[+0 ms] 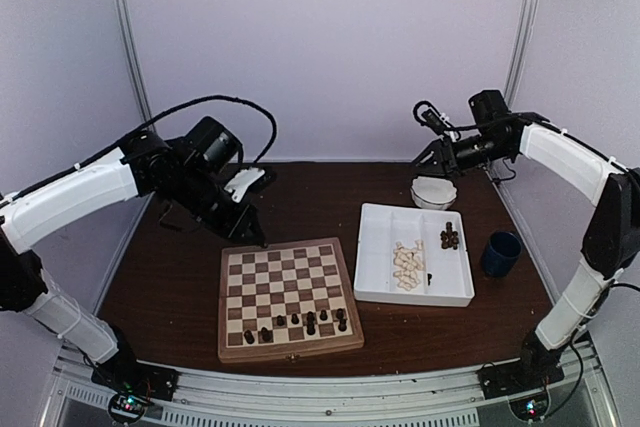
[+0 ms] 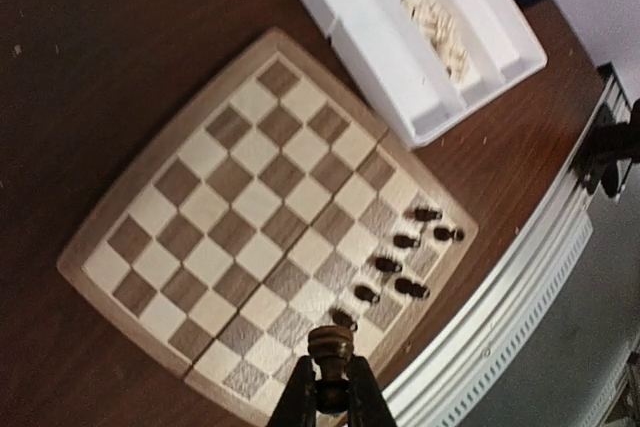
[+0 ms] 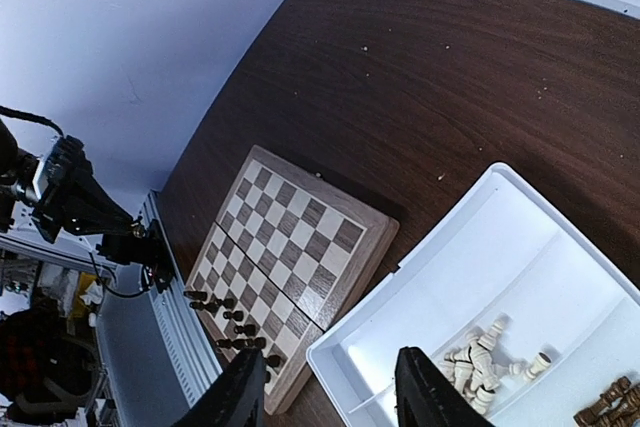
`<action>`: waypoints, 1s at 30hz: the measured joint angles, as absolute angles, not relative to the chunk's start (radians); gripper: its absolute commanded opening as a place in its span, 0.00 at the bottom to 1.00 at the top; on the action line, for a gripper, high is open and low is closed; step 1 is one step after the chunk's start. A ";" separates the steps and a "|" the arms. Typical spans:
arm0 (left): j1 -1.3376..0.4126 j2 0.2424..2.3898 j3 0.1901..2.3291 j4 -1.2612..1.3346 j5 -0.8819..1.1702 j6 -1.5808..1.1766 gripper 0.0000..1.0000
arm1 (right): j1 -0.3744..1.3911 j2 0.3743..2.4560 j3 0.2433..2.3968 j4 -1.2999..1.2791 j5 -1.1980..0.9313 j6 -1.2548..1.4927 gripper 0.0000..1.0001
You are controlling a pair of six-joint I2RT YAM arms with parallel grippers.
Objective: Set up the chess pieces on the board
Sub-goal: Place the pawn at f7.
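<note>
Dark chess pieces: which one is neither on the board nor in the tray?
The dark piece pinched in the left gripper, held in the air; the other dark pieces stand on the near rows of the board or lie in the white tray.

Board (image 1: pixel 288 297): light-and-dark brown checks, tan frame. Dark brown pieces (image 1: pixel 310 324) on it, near edge. Cream pieces (image 1: pixel 407 265) heaped in white tray (image 1: pixel 385 227). Table (image 1: pixel 170 277) deep reddish-brown. Cup (image 1: pixel 500 253) navy blue. Held piece (image 2: pixel 330 345) golden-brown, left gripper (image 2: pixel 330 382) black.

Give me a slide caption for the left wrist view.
Left gripper holds a dark chess piece; on the board, several dark pieces stand along one edge.
</note>
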State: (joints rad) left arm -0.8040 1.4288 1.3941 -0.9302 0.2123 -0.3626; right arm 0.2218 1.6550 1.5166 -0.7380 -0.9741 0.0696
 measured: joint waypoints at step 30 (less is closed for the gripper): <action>-0.951 1.845 1.467 -1.271 0.255 -0.263 0.02 | 0.218 1.517 1.434 -0.872 -0.837 -0.136 0.51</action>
